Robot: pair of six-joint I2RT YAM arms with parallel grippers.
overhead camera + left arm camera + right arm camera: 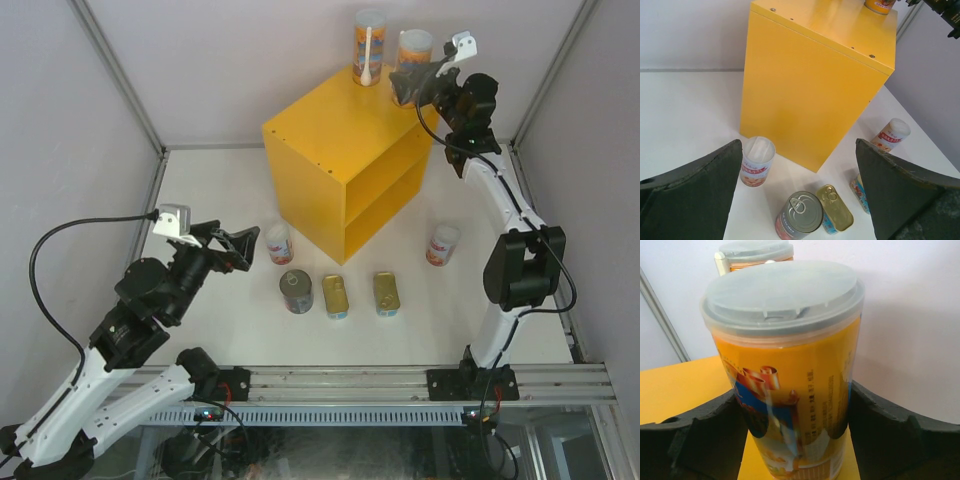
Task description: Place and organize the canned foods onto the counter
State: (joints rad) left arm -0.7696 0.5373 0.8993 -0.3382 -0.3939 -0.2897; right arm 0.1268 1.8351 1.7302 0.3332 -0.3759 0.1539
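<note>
while the left gripper (252, 248) hangs above the table (210, 200) with its fingers spread wide and nothing between them, the nearest slim can (279, 243) stands upright just beyond its tips, close to the counter's front corner. it looks light and thin-walled, with a glossy label and a soft plastic lid, so a grip around the middle of the body, not the lid, seems safest; being tall, it may tip if nudged. next comes the dark round tin (296, 291), upright with a pull-ring top, probably heavier and stiff, best taken across its side wall. the first flat tin (336, 296) and second flat tin (387, 293) lie flat on the table; rigid but low, they likely need a pinch across the short sides, close to the surface. the counter (340, 170) already carries the rear slim can (369, 47) on its top, with a white spoon-like piece on its side. beside it stands the held slim can (414, 50), with the right gripper (795, 405) closed on its lower body, a pad touching each side. the last slim can (442, 245) waits upright on the table, right of the counter.
</note>
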